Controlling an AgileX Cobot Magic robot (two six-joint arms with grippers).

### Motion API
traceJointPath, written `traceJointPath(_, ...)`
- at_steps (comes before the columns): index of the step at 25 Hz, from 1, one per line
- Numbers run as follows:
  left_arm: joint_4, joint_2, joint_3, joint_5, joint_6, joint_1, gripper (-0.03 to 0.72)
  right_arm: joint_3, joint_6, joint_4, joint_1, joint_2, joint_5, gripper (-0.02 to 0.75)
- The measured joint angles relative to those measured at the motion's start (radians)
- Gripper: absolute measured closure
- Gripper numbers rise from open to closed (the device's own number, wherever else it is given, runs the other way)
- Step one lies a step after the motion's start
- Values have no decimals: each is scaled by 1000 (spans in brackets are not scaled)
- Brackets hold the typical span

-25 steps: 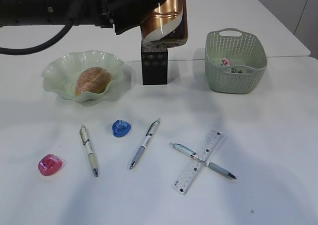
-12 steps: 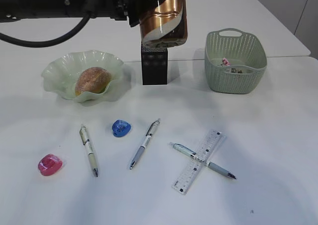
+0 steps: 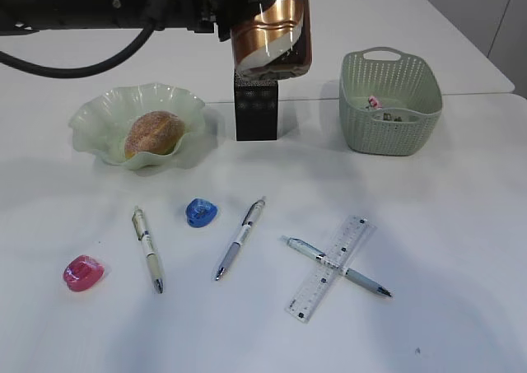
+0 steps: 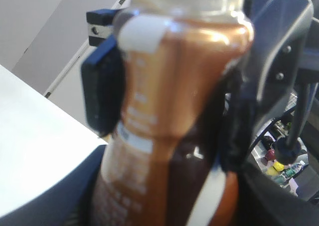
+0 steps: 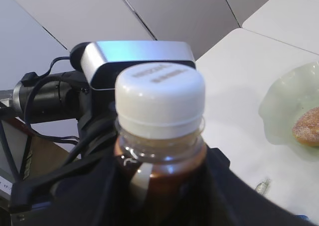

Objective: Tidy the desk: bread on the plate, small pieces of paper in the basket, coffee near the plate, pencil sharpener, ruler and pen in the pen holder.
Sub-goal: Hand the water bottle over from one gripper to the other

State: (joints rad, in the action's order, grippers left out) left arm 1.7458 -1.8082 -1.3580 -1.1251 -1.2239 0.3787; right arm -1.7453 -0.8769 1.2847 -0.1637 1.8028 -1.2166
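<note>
So the coffee (image 3: 272, 39) is up in the air right above the pen holder (image 3: 256, 109), nowhere near the desk (image 3: 445, 225) yet. Both arms look to have it: the left gripper (image 4: 167, 111) has its pads pressed on either side of the label, and the right gripper (image 5: 159, 201) is clamped round the neck with the cap poking up. We'd want one side to let go fully before the other carries it, or the bottle twists. Then we bring it down upright on the bare patch just beside the plate (image 3: 99, 118) with the bread (image 3: 154, 132), clear of the ruffled rim and the holder.
</note>
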Motion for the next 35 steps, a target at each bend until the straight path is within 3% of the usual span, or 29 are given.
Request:
traceJointPath(9,-6,0,-1,-2,0,2,283,0,0,-2,0,0,0,427)
traceJointPath(27,-6,0,-1,-7,0,2,291,0,0,4,0,0,0,414)
traceJointPath(32,-4,0,-1,-10,0,2,294,0,0,8,0,0,0,395)
traceJointPath(35,-9,0,-1,-15,-2,2,295,0,4,37,0,0,0,328)
